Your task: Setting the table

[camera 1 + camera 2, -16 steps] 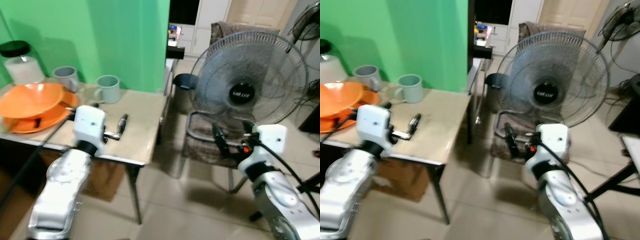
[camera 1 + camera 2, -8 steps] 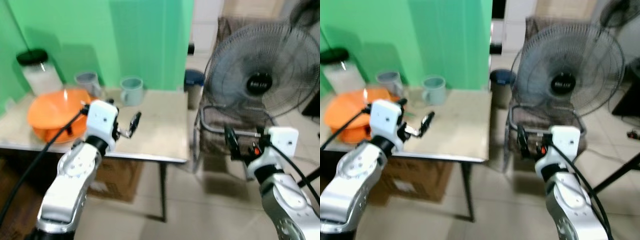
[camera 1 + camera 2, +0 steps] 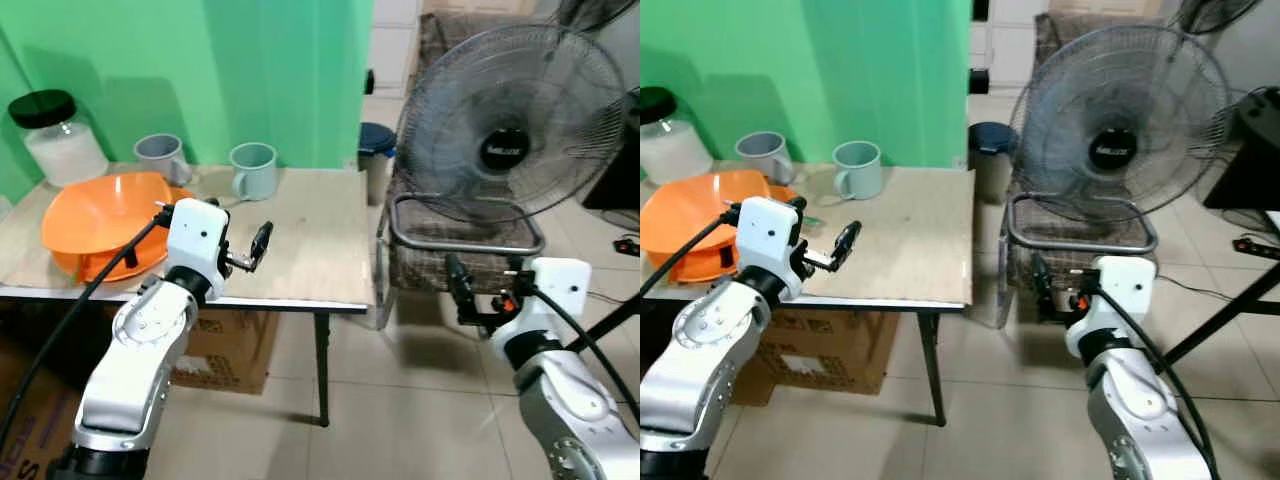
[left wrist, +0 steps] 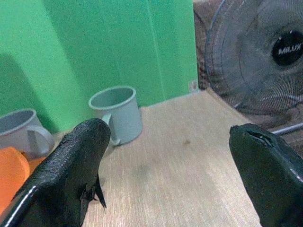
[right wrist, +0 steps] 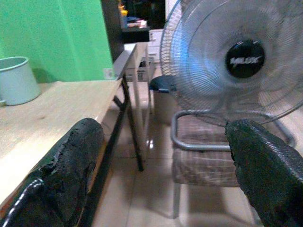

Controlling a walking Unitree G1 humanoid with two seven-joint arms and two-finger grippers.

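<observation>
A light wooden table (image 3: 310,240) holds a stack of orange bowls (image 3: 100,215) at its left end. Behind them stand two grey-blue mugs, one (image 3: 252,170) near the green wall and one (image 3: 160,158) further left, plus a jar with a black lid (image 3: 55,140). My left gripper (image 3: 255,250) hovers open over the table's middle, to the right of the bowls and nearer than the mugs, with nothing in it. The left wrist view looks past its fingers (image 4: 71,170) at the nearer mug (image 4: 118,113). My right gripper (image 3: 460,290) is open and empty, off the table's right end.
A large standing fan (image 3: 505,120) and a metal-framed chair (image 3: 465,245) stand right of the table, just ahead of my right gripper. A cardboard box (image 3: 225,345) sits under the table. A dark bin (image 3: 378,145) is behind the table's corner. Tiled floor lies in front.
The whole picture has shifted with the camera, so more of the table and the jar show now. Both grippers hold about the same pose, open and empty.
</observation>
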